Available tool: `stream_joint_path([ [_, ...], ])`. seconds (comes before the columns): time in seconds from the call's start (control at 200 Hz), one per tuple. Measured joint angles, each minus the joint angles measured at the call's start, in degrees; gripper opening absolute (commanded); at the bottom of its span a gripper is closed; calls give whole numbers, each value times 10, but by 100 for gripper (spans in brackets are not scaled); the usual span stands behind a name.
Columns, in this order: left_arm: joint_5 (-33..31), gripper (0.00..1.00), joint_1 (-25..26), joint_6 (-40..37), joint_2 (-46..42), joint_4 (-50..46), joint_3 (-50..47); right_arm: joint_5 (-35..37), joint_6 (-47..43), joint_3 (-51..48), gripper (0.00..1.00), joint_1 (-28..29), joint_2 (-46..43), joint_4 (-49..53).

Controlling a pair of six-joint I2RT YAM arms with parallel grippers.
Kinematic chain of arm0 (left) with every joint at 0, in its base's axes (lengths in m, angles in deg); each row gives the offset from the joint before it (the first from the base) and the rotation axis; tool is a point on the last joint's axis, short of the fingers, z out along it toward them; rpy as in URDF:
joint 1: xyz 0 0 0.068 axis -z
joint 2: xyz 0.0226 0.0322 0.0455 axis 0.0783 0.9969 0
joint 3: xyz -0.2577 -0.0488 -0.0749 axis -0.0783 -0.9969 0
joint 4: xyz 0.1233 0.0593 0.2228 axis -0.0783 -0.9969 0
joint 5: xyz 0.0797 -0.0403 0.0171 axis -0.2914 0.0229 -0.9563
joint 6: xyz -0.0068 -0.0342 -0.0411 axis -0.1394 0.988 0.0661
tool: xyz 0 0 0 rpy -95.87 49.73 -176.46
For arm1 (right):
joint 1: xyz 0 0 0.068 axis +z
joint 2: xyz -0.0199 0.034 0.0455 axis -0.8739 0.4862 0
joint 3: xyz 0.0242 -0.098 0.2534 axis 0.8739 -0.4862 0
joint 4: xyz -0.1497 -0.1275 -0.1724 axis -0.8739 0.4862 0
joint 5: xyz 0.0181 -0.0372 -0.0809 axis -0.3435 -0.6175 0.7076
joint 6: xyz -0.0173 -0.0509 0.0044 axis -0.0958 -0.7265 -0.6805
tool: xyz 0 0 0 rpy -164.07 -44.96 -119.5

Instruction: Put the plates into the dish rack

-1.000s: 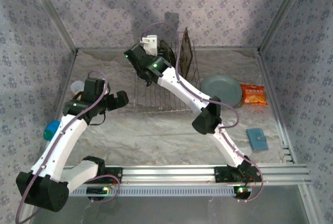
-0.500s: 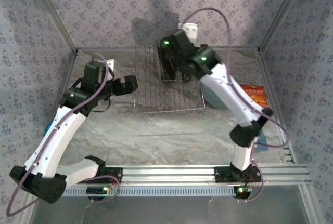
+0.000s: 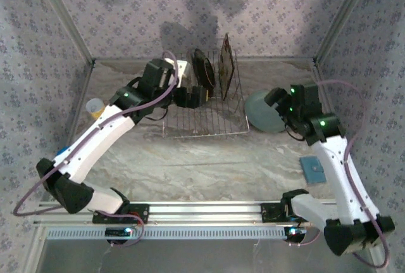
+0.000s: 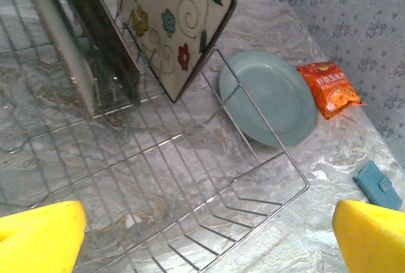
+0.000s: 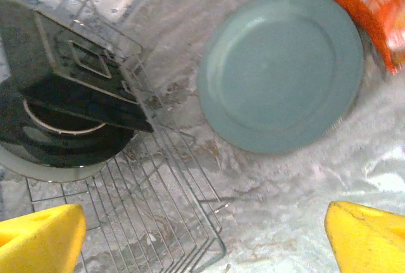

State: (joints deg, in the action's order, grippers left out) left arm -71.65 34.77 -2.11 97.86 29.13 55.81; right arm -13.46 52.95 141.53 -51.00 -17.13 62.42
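The silver wire dish rack sits mid-table. The square flowered plate stands in it, leaning on the tines. Left of it two round plates stand edge-on, a dark one and a pale-edged one. The pale grey-blue plate lies flat on the table just right of the rack. My left gripper hovers open over the rack's back left, holding nothing. My right gripper hangs open above the blue plate, its yellow fingertips spread wide.
An orange snack packet lies right of the blue plate. A small blue wallet-like thing rests near the right front. A yellow cup and a blue object sit at the left wall. Patterned walls enclose the table.
My right arm swung away from the back of the rack to the right, over the blue plate. My left arm reached forward and right, over the rack.
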Motion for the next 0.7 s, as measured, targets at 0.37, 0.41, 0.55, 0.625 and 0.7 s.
stream_joint_path([
  [0.37,0,99,3,7,24,4,10,-211,34,-243,97,-163,-18,-136],
  [0.41,-2,99,3,7,24,4,10,-222,34,-255,95,-170,-14,-155],
  [0.55,-6,99,3,7,24,4,10,-250,40,-293,89,-186,17,-226],
  [0.625,-8,99,3,7,24,4,10,-258,40,-305,85,-189,41,-253],
  [0.7,-11,99,3,7,24,4,10,-266,40,-312,84,-190,65,-280],
])
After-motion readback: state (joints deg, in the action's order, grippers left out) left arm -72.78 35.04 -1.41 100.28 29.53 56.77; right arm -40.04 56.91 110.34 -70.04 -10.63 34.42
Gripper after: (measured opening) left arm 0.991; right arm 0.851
